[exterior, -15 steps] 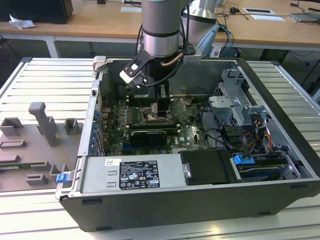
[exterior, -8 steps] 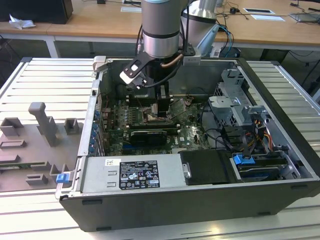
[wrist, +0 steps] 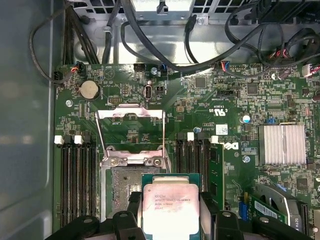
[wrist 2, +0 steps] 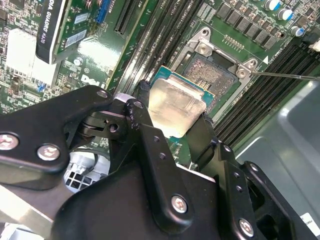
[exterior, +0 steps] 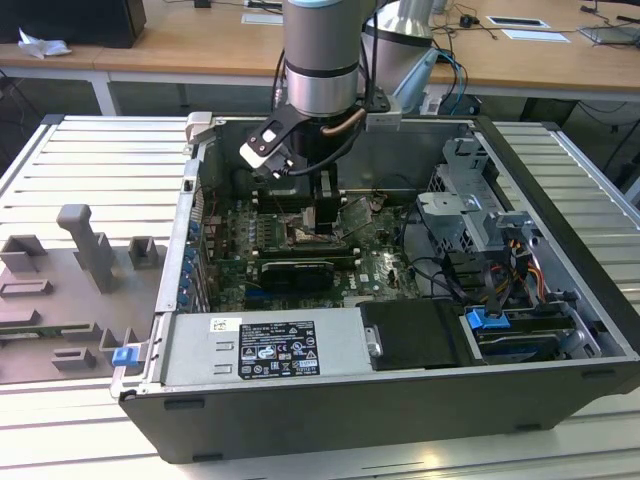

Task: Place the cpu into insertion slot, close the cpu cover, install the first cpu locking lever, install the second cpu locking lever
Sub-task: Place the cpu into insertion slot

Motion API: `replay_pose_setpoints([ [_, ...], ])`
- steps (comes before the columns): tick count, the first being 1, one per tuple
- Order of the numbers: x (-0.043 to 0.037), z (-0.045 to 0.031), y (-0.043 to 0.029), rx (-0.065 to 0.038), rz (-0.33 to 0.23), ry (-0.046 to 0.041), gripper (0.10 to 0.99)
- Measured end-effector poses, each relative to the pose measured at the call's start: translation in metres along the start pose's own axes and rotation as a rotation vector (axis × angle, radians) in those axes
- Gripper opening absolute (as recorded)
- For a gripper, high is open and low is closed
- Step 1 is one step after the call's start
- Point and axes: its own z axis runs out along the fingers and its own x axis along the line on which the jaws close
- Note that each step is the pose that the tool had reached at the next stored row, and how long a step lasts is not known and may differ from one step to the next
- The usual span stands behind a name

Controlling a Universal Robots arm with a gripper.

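Note:
In both wrist views my gripper (wrist: pixel 170 214) (wrist 2: pixel 172 114) is shut on the cpu (wrist: pixel 170 206) (wrist 2: pixel 176 106), a square chip with a pale metal top, clamped by two opposite edges between black fingers (wrist 2: pixel 141 107). The chip hangs just above the motherboard and overlaps one edge of the insertion slot (wrist 2: pixel 212 75) (wrist: pixel 122 186), a dark square recess with a metal rim. The cpu cover (wrist: pixel 131 116), a thin silvery frame with a window, stands swung open beyond the slot. A thin wire locking lever (wrist 2: pixel 285 76) sticks out beside the slot. In the exterior view the gripper (exterior: pixel 318 222) reaches into the open case (exterior: pixel 560 190).
Long black memory slots (wrist: pixel 75 175) flank the socket on both sides. A finned heat sink (wrist: pixel 281 144), a graphics card (wrist 2: pixel 52 30) and black cables (wrist: pixel 150 50) lie around it. A drive cage (exterior: pixel 470 210) and a power supply (exterior: pixel 265 345) fill the case; grey fixtures (exterior: pixel 85 250) sit outside.

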Motion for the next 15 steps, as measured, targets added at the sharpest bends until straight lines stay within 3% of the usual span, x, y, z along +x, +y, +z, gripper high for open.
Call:
replay_pose_setpoints([
  [2,0.0021,0.0009,0.0000,0.000,0.000,-0.0004,0.541],
  [5,0.0141,0.0067,-0.0006,0.000,-0.003,-0.0002,0.541],
  [7,0.0239,0.0163,-0.0023,0.000,-0.008,0.0002,0.541],
  [15,0.0297,0.0336,-0.0093,0.000,-0.010,0.0002,0.541],
])
